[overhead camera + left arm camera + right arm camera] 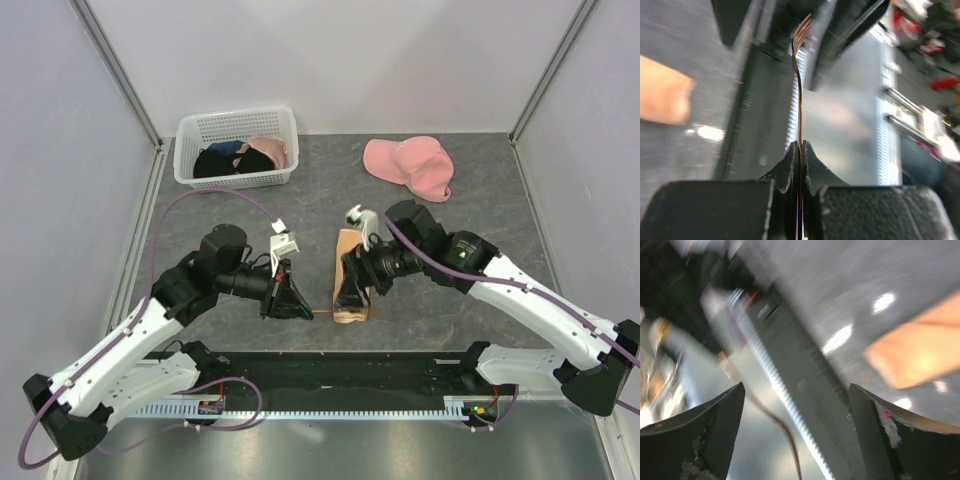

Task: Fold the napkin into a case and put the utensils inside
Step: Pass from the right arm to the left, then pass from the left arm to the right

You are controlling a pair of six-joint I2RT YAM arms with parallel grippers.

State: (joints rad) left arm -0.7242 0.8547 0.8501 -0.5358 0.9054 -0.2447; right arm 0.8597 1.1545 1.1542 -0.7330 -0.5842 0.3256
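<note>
The peach-tan napkin [349, 250] lies folded into a narrow strip on the grey table, near the middle. It also shows in the left wrist view [662, 95] and the right wrist view [920, 352]. My left gripper [298, 308] is shut on a thin brown wooden fork [322, 312], which points right toward the napkin's near end. In the left wrist view the fork [800, 85] stands edge-on from the shut gripper [800, 146], tines far. My right gripper [352, 292] hovers open over the napkin's near end. In the right wrist view the gripper [796, 390] is empty and the blurred fork [785, 435] lies below it. No spoon shows.
A white basket [283, 125] with dark and pink clothes stands at the back left. A pink cap [410, 165] lies at the back right. The black base rail [330, 365] runs along the near table edge. Grey walls close in both sides.
</note>
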